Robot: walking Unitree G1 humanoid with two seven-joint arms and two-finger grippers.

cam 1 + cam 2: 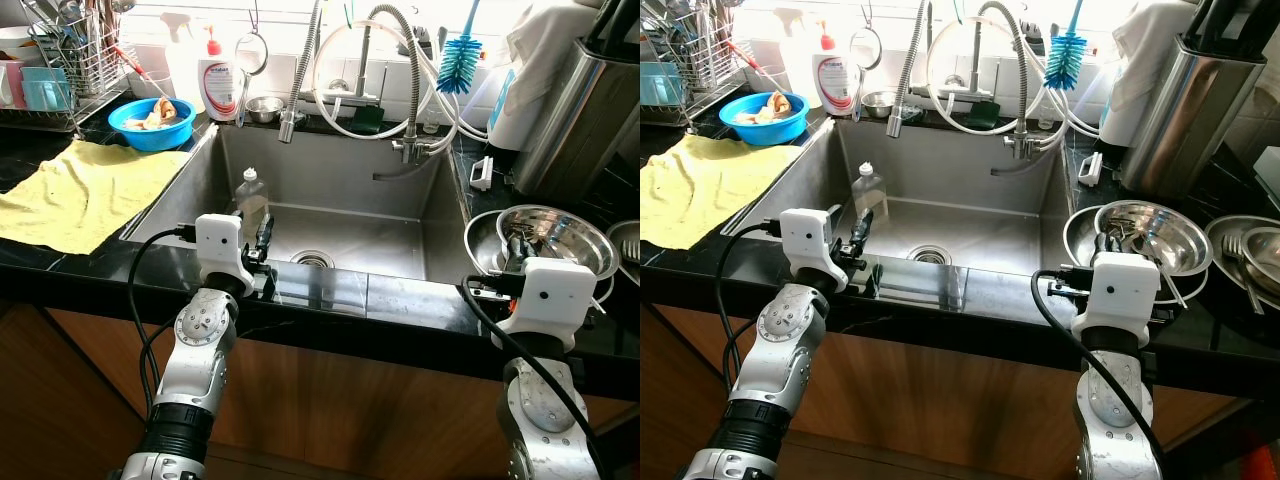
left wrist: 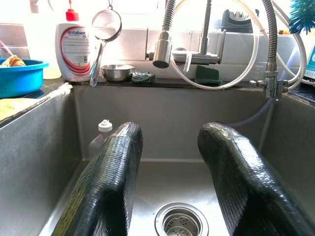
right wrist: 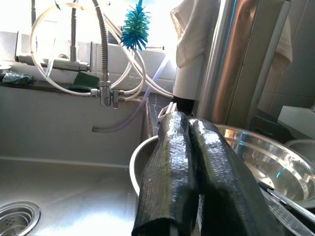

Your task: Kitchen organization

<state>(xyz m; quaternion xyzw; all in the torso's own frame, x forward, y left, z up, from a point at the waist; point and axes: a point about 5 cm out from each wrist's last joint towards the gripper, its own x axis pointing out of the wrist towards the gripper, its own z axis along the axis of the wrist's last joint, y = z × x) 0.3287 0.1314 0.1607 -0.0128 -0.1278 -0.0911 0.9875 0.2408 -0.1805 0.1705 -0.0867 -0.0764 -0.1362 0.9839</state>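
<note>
Here, the left gripper (image 1: 262, 243) hovers over the near edge of the steel sink (image 1: 330, 175), fingers spread and empty. The clear plastic bottle (image 1: 251, 197) stands upright just beyond, slightly left, long axis vertical. The right gripper (image 3: 192, 167), pressed closed on nothing, sits by the shiny steel bowl (image 1: 557, 237), farther off.

Strong daylight from behind the faucet (image 1: 345, 70), blown out to white along the back wall. Glare on the steel bowls (image 1: 556, 238) and sink (image 1: 330, 180) walls. Dark under the tabletop (image 1: 400, 300) front edge. Sharp overall; close black fingers (image 2: 106, 182) slightly soft in wrist views.
</note>
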